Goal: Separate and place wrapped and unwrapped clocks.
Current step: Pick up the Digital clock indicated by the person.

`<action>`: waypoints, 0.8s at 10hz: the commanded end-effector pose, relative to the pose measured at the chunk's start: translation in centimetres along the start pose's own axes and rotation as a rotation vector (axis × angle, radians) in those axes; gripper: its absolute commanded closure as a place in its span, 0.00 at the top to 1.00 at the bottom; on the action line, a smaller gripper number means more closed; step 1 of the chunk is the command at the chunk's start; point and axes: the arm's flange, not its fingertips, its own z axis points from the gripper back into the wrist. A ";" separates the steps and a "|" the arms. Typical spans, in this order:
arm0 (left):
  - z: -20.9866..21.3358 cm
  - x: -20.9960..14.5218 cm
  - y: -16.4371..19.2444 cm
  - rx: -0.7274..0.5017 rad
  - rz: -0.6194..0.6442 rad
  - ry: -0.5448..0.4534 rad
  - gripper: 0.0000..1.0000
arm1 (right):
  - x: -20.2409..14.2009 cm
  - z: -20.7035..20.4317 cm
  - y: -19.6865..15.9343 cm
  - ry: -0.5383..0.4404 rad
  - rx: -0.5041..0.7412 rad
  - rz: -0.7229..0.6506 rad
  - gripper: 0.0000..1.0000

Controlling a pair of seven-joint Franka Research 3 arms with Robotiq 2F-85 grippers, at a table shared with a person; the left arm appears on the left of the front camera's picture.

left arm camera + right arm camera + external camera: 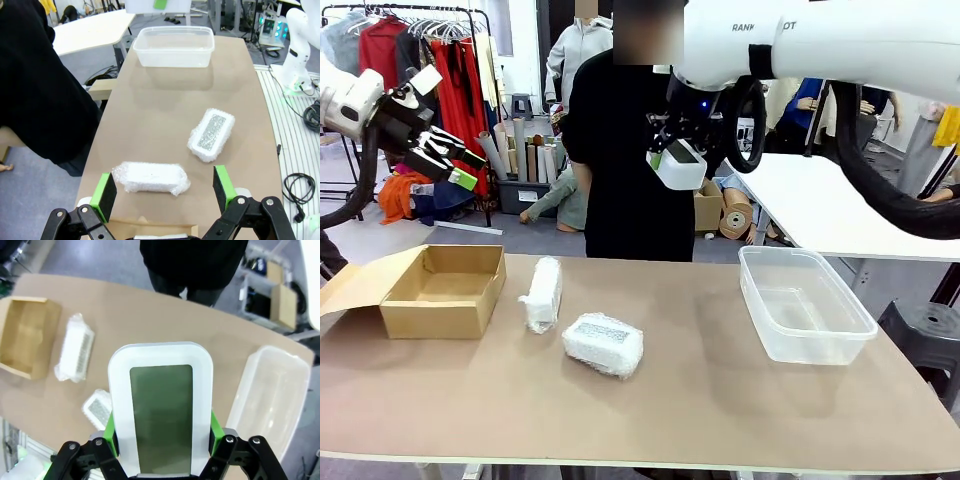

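- The right hand (677, 160) hangs high over the middle of the worktop (700, 400), in front of the person in black (625, 150). Its fingers are clamped on the two long sides of the bare clock (678, 170).
- From that wrist's camera, the right hand (162, 434) presses a green pad (111, 432) on each side of the bare clock (161, 405). The clock's white frame and grey-green screen face the lens.
- The left hand (455, 165) is raised up at the left, above and beyond the cardboard box (445, 290), holding nothing.
- In its own camera the left hand (164, 191) has its green pads (105, 195) spread wide apart.
- Down on the worktop, one wrapped clock (543, 293) stands on its long edge just beside the open box.
- The same wrapped clock shows between the left fingers in that wrist view (150, 177).
- The other wrapped clock (603, 344) lies flat a little nearer the robot, close to the first but apart from it (211, 134).
- A clear plastic tub (805, 305) sits at the right end of the worktop, well apart from both bundles.
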 end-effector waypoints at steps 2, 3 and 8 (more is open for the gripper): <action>0.1 0.2 -0.1 0.007 -0.002 -0.002 1.00 | -0.1 1.7 -0.3 -0.038 0.009 0.020 0.18; 0.1 0.2 -0.1 0.007 -0.002 -0.002 1.00 | -0.2 1.8 -0.4 -0.051 0.012 0.015 0.18; 0.1 0.2 -0.1 0.007 -0.002 -0.002 1.00 | 0.0 1.0 0.0 -0.016 0.002 0.000 0.18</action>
